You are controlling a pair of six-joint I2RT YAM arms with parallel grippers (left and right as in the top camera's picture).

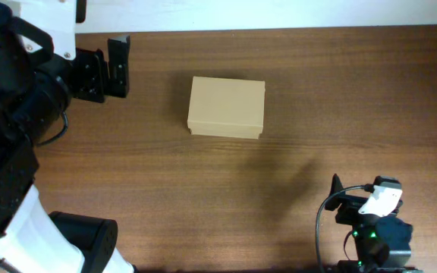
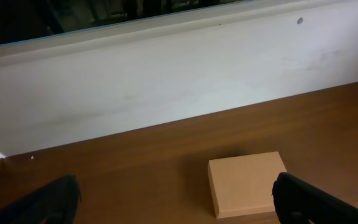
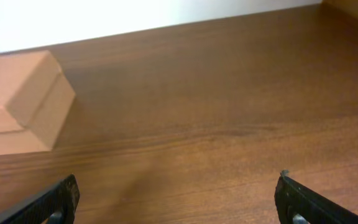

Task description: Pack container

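- Right gripper (image 3: 178,186) is sitting with its jaws spread wide. Its black fingertips (image 3: 58,199) are showing at the bottom corners of its wrist view, with only bare wood between them.
- Left gripper (image 2: 176,190) is also gaping wide and holding nothing, its fingers framing the lower edge of its wrist view.
- Overhead, the right arm (image 1: 389,243) is sitting at 5 o'clock of the table (image 1: 332,98), a black cable (image 1: 321,227) looping beside it.
- The left arm (image 1: 14,98) is sitting at 9 to 10 o'clock, its gripper pointing toward 12 o'clock.
- Container (image 1: 226,106) is resting flat on the wood, just toward 12 o'clock from the table's middle. Its lid is lying down shut, and it is touching neither gripper.
- From the left gripper it is lying at about 4 o'clock, far below. From the right gripper it is lying at about 10 o'clock, well apart.
- Left wrist view is showing it at 5 o'clock, ahead of the fingers and closer to the right-hand one.
- Right wrist view is catching it at 9 o'clock, cut by the frame edge, one corner facing the camera.
- Far side: a white wall (image 2: 166,87) is running along the table's 12 o'clock edge.
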